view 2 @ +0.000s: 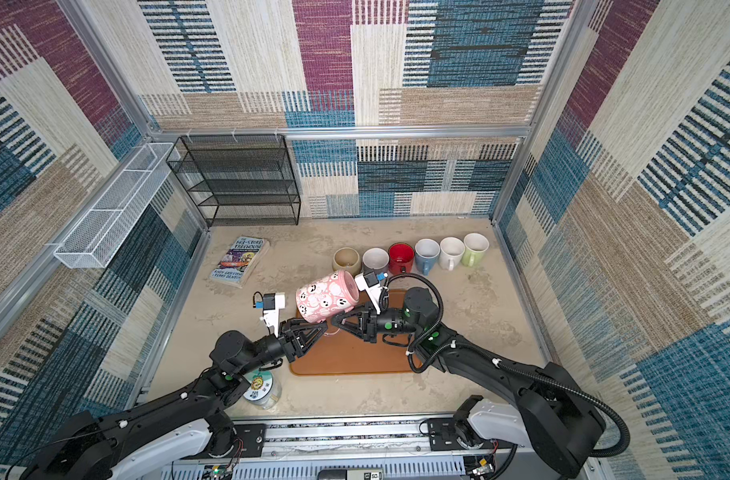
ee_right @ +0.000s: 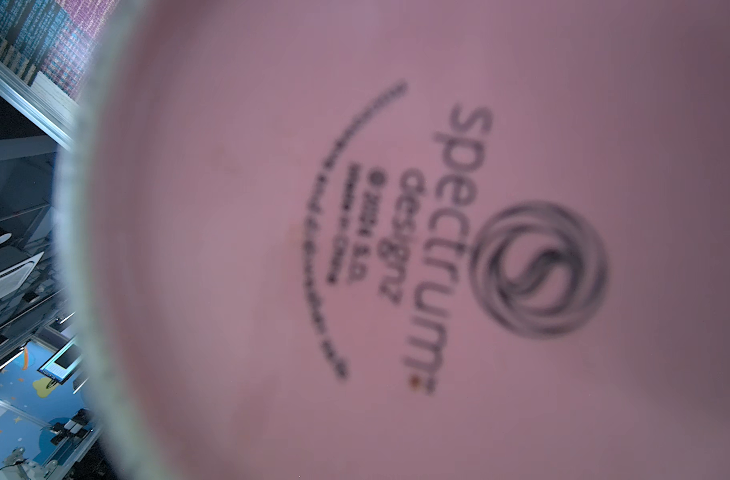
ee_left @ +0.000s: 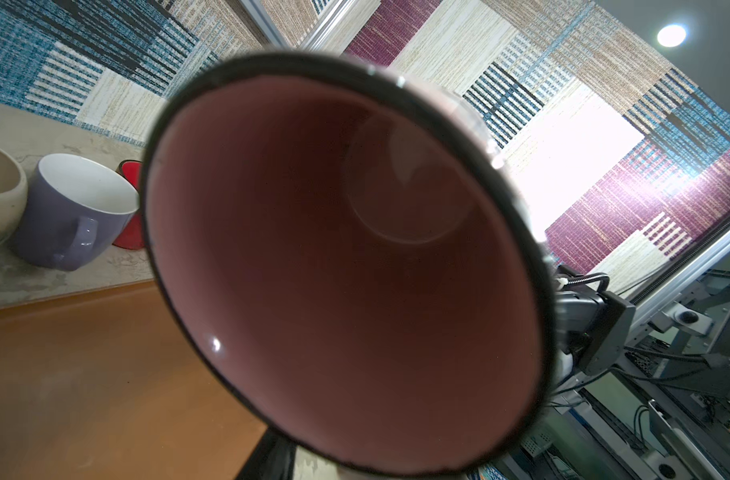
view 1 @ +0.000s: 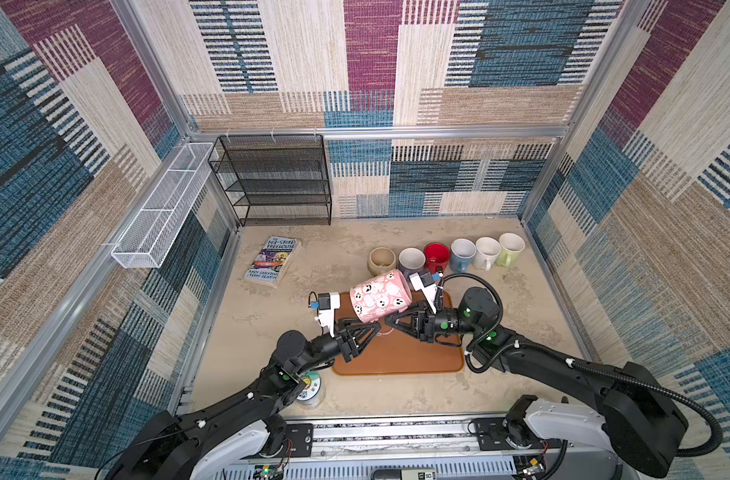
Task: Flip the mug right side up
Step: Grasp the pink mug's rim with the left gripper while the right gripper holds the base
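You are holding the mug (view 1: 380, 297) sideways in the air over the tray's (view 1: 396, 357) far edge, right gripper (view 1: 390, 321) clamping it, left gripper (view 1: 373, 328) sitting at its rim, grip impossible to tell; the turn upright and set-down are remaining.

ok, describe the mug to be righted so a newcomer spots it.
Find the central brown tray. Over its far edge, between the left gripper and right gripper, a mug hangs tilted. It alone is pink with white ghost faces; the mugs behind are plain.
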You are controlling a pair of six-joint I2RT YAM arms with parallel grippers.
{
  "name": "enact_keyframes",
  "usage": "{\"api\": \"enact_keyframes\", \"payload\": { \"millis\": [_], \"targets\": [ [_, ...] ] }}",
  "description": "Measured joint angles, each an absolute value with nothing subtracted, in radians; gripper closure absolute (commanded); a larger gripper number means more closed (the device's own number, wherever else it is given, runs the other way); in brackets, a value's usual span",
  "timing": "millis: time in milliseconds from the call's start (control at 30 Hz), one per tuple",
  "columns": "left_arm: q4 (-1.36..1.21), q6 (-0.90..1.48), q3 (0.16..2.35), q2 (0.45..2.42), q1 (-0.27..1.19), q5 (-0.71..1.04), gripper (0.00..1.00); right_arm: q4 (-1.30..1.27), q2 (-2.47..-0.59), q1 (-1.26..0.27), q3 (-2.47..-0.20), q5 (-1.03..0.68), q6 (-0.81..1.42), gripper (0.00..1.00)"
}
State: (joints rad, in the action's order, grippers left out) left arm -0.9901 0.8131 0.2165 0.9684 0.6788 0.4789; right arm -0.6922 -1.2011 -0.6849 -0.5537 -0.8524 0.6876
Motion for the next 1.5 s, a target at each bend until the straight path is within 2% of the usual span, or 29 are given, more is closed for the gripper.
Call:
{"api": "enact_keyframes", "payload": {
  "millis": [333,733,867,933,1067,1167,1500],
  "targets": [
    [-1.057,0.846,0.244,1.041,0.679,0.517,0.61,-0.808,-1.243,-0.686,-0.543,-0.870,0.717,1.00],
    [-1.136,0.890,0.254,1.080,0.677,0.555,0.98,-0.889,-1.287,-0.682,-0.542,-0.862,0.716,1.00],
    [-1.130,0.884,0.254,1.076,0.677,0.546,1.00,-0.886,-1.294,-0.682,-0.550,-0.862,0.708,1.00],
    [-1.117,0.880,0.254,1.067,0.677,0.535,1.00,-0.876,-1.297,-0.682,-0.556,-0.861,0.703,0.94],
    [-1.070,0.862,0.252,1.045,0.674,0.516,1.00,-0.838,-1.303,-0.682,-0.568,-0.856,0.681,0.68],
    [-1.028,0.843,0.251,1.030,0.662,0.501,1.00,-0.796,-1.313,-0.683,-0.571,-0.856,0.660,0.58],
    [-0.872,0.805,0.252,1.000,0.611,0.474,1.00,-0.719,-1.349,-0.673,-0.574,-0.853,0.634,0.42]
  ]
}}
